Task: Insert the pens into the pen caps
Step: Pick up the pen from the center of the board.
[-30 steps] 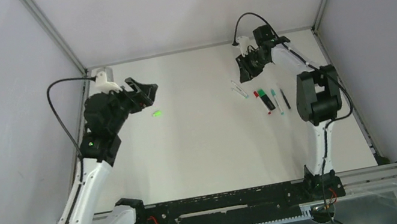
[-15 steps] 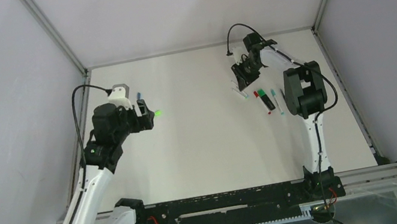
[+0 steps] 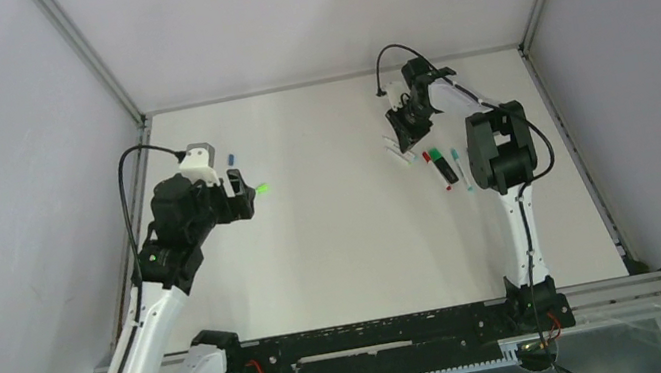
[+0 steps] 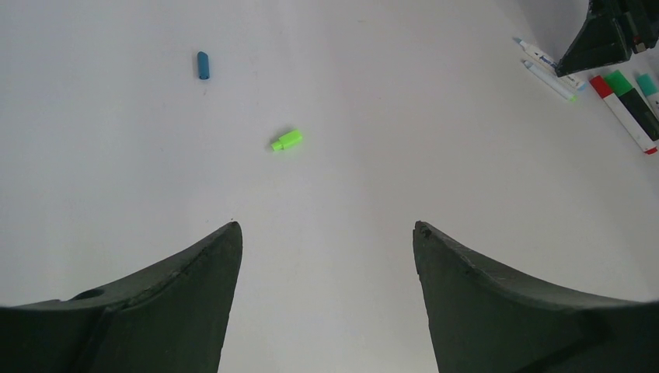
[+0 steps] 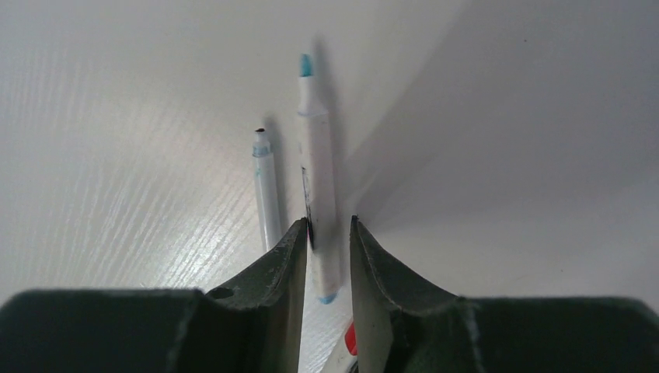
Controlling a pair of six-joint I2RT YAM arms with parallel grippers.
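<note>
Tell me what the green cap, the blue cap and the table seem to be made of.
Green cap: likely plastic, bright uniform colour, smooth moulded stepped shape.
Blue cap: probably plastic too, smooth rounded end, evenly coloured, rather matte.
Table: white board, perhaps laminate or painted wood; faint grain lines and a soft sheen show close up.

Legible text, numbers or brands: none in any view.

Right wrist view: the white pen (image 5: 319, 186) with blue ends carries a small dark printed mark on its barrel, towards the near end. It is too blurred to make out as letters.

Left wrist view: a white-barrelled pen (image 4: 546, 59) at the upper right shows a short strip of blue print along the barrel. It is too small to read.

Top view: everything is too small for any print to show.
</note>
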